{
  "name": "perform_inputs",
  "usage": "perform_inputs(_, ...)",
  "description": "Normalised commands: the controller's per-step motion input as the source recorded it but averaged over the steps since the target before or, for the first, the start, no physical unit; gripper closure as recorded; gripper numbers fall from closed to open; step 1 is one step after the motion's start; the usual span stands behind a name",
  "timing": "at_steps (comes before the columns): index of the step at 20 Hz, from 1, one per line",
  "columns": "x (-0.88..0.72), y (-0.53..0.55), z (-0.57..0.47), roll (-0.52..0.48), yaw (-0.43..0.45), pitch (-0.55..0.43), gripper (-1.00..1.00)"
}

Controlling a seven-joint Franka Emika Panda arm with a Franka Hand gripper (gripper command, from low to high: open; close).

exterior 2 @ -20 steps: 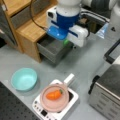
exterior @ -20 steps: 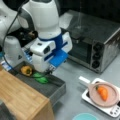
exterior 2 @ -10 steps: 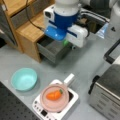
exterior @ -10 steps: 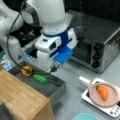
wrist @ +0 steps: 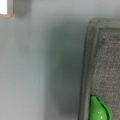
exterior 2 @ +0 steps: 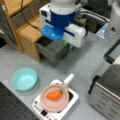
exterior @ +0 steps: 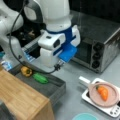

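The robot's gripper is holding nothing; in both front views the white and blue wrist housing (exterior: 58, 47) covers most of it, and the wrist view shows no fingers, so whether it is wide or narrow cannot be told. The wrist hangs over the near edge of the shallow grey felt-lined tray (exterior: 53, 86), which is a drawer pulled out of the wooden cabinet (exterior: 22, 100).

Inside the tray, in a front view, lie two things: a green elongated vegetable (exterior: 40, 78) near the middle, and a yellow-orange pepper (exterior: 26, 71) just beside it toward that view's left. The two are close but look apart. In the wrist view the green vegetable (wrist: 100, 110) shows at the bottom edge, lying on the grey fabric just inside the tray's rounded rim (wrist: 86, 75), with bare tabletop to the left.

Well apart from the tray, a round pink plate (exterior 2: 53, 98) rests on a small white induction cooktop (exterior 2: 72, 102) and holds an orange carrot with a green top (exterior 2: 53, 95). A turquoise bowl (exterior 2: 24, 79) stands near the cooktop with nothing visible in it. A dark metal toaster oven (exterior: 100, 47) stands behind, its door shut.
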Motion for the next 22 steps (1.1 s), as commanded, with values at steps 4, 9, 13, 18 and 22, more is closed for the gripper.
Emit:
perform_inputs(4, 0.51, 0.11, 0.22, 0.035, -0.035, 0.303, -1.00)
perform_inputs(9, 0.51, 0.17, 0.17, 0.032, -0.062, 0.285, -1.00)
perform_inputs(13, 0.56, 0.24, 0.13, 0.036, -0.073, 0.270, -1.00)
perform_inputs(18, 0.60, 0.29, 0.12, 0.037, -0.105, 0.259, -1.00)
perform_inputs(22, 0.63, 0.28, 0.09, 0.013, -0.127, 0.248, -1.00)
